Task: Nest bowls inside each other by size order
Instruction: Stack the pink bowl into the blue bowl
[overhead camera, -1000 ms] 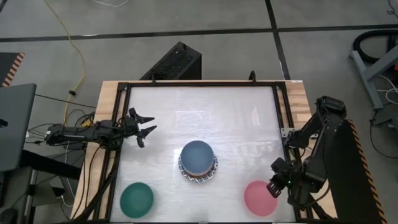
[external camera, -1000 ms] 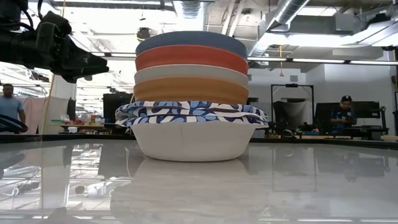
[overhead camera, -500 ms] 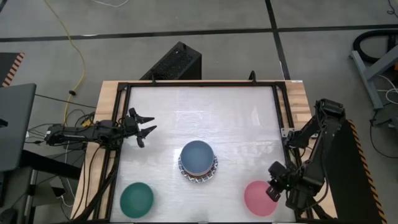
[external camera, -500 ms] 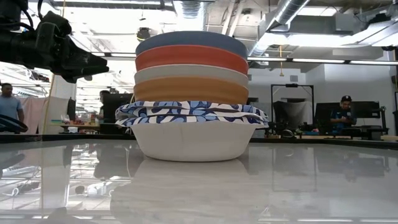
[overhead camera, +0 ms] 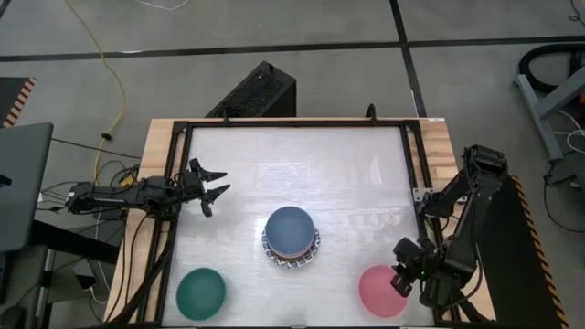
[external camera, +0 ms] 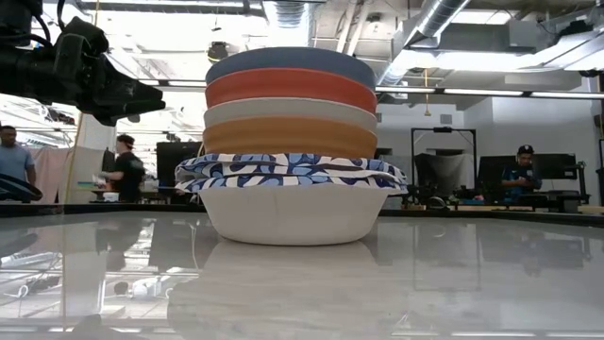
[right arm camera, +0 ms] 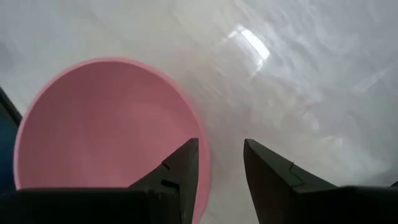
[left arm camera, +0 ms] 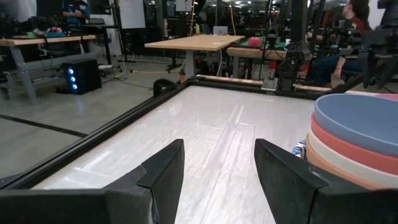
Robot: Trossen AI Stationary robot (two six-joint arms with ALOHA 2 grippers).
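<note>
A stack of bowls (overhead camera: 292, 234) stands mid-table: a cream bowl on the table, blue-and-white patterned ones in it, then orange, cream, red and slate-blue (external camera: 291, 64) on top. A dark green bowl (overhead camera: 201, 292) sits near left and a pink bowl (overhead camera: 379, 292) near right, both apart from the stack. My right gripper (overhead camera: 402, 274) hangs open, pointing steeply down over the pink bowl's right rim (right arm camera: 198, 134); one finger is above the inside, the other above the outside. My left gripper (overhead camera: 215, 187) waits open and level at the left edge.
A black frame (overhead camera: 292, 122) borders the white tabletop. Bare tabletop lies between the stack and the far edge and to both sides of the stack. In the low view, people (external camera: 123, 165) stand in the room beyond the table.
My right gripper has rolled a little at the wrist and edged slightly toward the pink bowl, staying open. The bowls have not moved.
</note>
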